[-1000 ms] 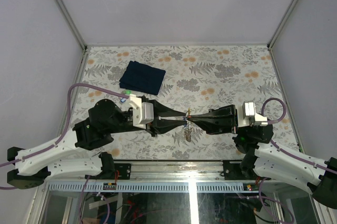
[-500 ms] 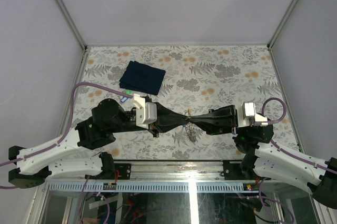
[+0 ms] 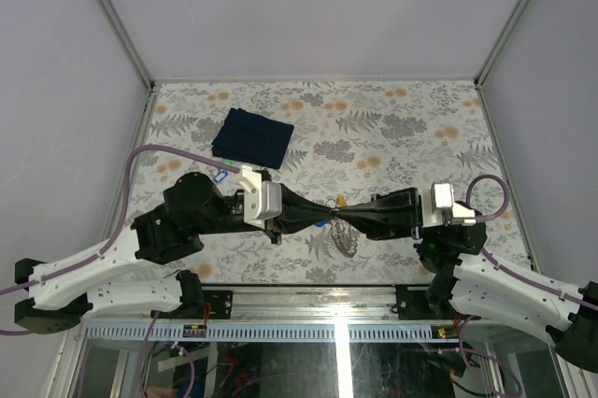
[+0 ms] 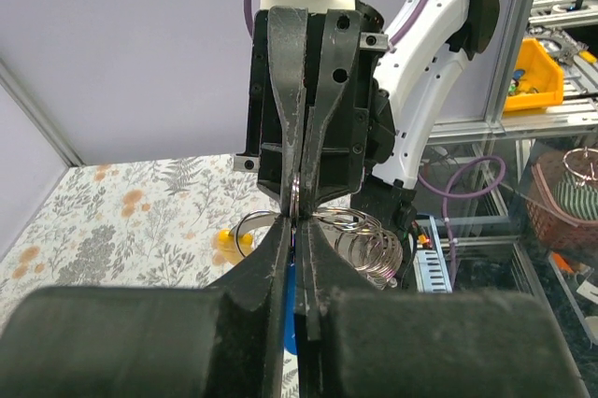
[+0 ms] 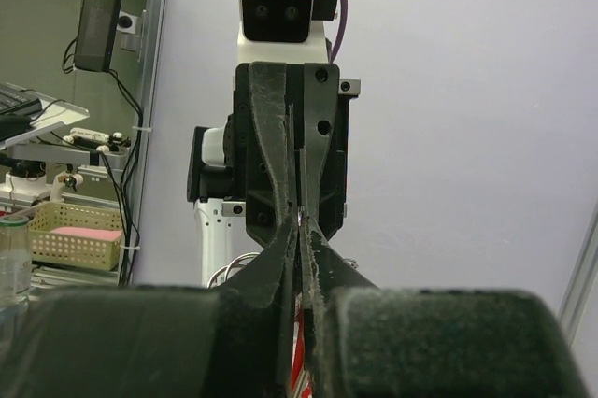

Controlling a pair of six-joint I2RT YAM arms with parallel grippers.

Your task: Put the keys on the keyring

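Observation:
My two grippers meet tip to tip over the near middle of the table. My left gripper (image 3: 326, 217) is shut on a key with a blue tag (image 4: 292, 300), seen between its fingers in the left wrist view (image 4: 297, 232). My right gripper (image 3: 343, 215) is shut on the edge of the thin grey keyring (image 4: 295, 194). Metal loops (image 3: 347, 240) hang under the tips and also show in the left wrist view (image 4: 372, 241). A red tag (image 5: 301, 347) shows low between the right fingers (image 5: 299, 222). A yellow tag hangs from the keyring.
A dark blue folded cloth (image 3: 252, 135) lies at the back left of the flowered table (image 3: 420, 127). Small green and blue bits (image 3: 221, 174) show beside the left wrist; I cannot tell what they are. White walls stand round the table.
The left arm has pushed a little to the right and the meeting point of the tips has stayed in about the same place. The hanging loops have swung right and lower.

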